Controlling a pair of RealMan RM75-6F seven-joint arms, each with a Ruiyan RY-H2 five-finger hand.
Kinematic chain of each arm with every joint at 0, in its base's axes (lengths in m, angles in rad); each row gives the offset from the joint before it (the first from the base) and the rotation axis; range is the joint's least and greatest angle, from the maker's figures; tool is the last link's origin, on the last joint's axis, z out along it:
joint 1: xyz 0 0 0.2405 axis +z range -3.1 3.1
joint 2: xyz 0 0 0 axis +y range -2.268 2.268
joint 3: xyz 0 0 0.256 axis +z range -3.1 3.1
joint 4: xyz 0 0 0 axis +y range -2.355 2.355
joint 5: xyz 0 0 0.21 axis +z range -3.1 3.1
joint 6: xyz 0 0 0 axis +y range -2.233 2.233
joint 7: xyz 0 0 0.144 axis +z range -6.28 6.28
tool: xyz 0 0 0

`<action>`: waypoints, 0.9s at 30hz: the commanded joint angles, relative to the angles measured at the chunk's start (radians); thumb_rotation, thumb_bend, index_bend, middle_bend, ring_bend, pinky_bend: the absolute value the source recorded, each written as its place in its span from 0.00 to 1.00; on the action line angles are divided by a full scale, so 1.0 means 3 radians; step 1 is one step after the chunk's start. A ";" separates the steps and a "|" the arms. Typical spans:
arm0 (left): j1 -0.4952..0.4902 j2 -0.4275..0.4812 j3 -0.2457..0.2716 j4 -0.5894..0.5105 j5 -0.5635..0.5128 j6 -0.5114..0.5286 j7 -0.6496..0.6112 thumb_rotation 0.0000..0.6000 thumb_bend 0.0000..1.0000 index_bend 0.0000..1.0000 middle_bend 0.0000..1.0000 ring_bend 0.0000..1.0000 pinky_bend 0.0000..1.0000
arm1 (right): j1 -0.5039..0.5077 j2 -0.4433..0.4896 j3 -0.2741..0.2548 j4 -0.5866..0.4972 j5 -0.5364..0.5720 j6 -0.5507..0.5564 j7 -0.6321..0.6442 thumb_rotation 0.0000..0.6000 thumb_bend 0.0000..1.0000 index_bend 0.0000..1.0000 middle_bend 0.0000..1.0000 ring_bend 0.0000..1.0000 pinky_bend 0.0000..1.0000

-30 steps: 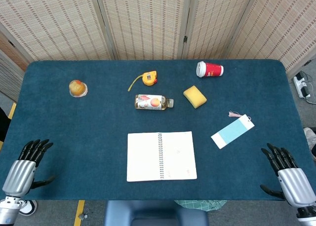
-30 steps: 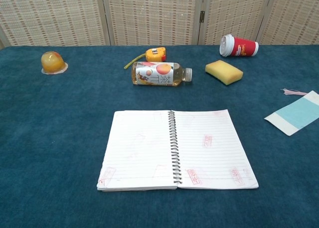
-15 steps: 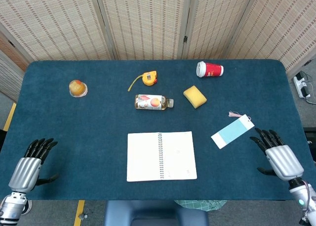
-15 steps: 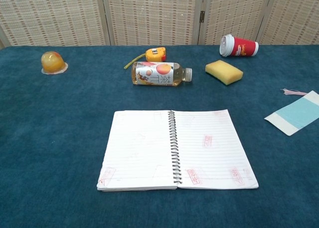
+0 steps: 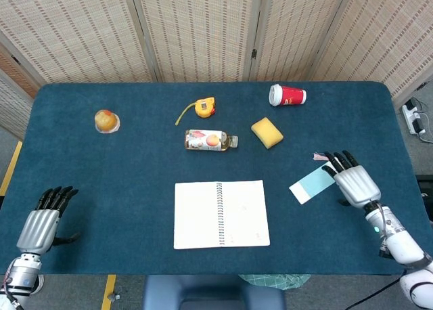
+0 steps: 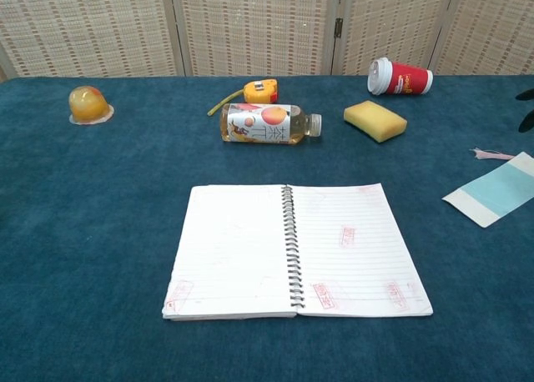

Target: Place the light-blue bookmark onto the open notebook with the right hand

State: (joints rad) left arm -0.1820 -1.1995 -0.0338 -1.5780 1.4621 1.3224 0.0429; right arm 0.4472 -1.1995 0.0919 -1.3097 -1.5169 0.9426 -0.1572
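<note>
The light-blue bookmark (image 5: pixel 310 185) lies flat on the blue table right of the open notebook (image 5: pixel 221 214), its pink tassel at the far end. In the chest view the bookmark (image 6: pixel 496 192) sits at the right edge and the notebook (image 6: pixel 292 248) is in the middle. My right hand (image 5: pixel 352 181) hovers over the bookmark's right end with fingers spread and holds nothing; I cannot tell whether it touches the paper. Only dark fingertips (image 6: pixel 526 122) show in the chest view. My left hand (image 5: pixel 42 227) stays open at the front left corner.
Behind the notebook lie a juice bottle (image 5: pixel 211 140), a yellow tape measure (image 5: pixel 203 107), a yellow sponge (image 5: pixel 266 132) and a tipped red cup (image 5: pixel 287 95). An orange jelly cup (image 5: pixel 105 120) stands at the far left. Woven screens close off the back.
My right hand has moved forward and leftward from the front right table edge to above the bookmark's right end. The left hand has barely shifted. The bookmark lies where it was.
</note>
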 commanded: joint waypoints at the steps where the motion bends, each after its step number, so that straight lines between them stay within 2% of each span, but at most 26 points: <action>1: -0.0007 -0.0012 0.0001 0.0008 -0.0010 -0.0006 0.0014 1.00 0.14 0.15 0.12 0.02 0.01 | 0.0173 -0.0253 -0.0005 0.0268 0.0055 -0.0194 -0.0071 1.00 0.10 0.24 0.00 0.00 0.00; 5: -0.0014 -0.0011 0.0005 0.0005 -0.0035 -0.0024 0.0020 1.00 0.14 0.15 0.12 0.02 0.01 | 0.0267 -0.0414 -0.0035 0.0445 0.0085 -0.0299 -0.0037 1.00 0.12 0.24 0.00 0.00 0.00; 8: -0.0019 -0.0017 -0.0003 0.0020 -0.0051 -0.0024 0.0007 1.00 0.14 0.15 0.12 0.02 0.02 | 0.0318 -0.0490 -0.0051 0.0532 0.0109 -0.0351 -0.0031 1.00 0.18 0.25 0.00 0.00 0.00; 17: -0.0033 -0.0035 -0.0005 0.0047 -0.0058 -0.0028 -0.0020 1.00 0.14 0.15 0.12 0.02 0.01 | 0.0391 -0.0576 -0.0113 0.0647 0.0140 -0.0415 -0.0064 1.00 0.18 0.27 0.00 0.00 0.00; 21: -0.0043 -0.0037 0.0003 0.0047 -0.0056 -0.0042 -0.0023 1.00 0.14 0.15 0.12 0.02 0.01 | 0.0427 -0.0650 -0.0143 0.0725 0.0179 -0.0482 -0.0061 1.00 0.23 0.28 0.00 0.00 0.00; 27: -0.0047 -0.0040 0.0005 0.0052 -0.0059 -0.0036 -0.0024 1.00 0.14 0.15 0.12 0.02 0.02 | 0.0458 -0.0700 -0.0186 0.0773 0.0191 -0.0501 -0.0086 1.00 0.23 0.31 0.00 0.00 0.00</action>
State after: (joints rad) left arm -0.1960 -1.2114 -0.0322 -1.5626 1.4445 1.3117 0.0355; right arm 0.5842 -1.4091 0.0363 -1.0781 -1.4600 0.7924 -0.1829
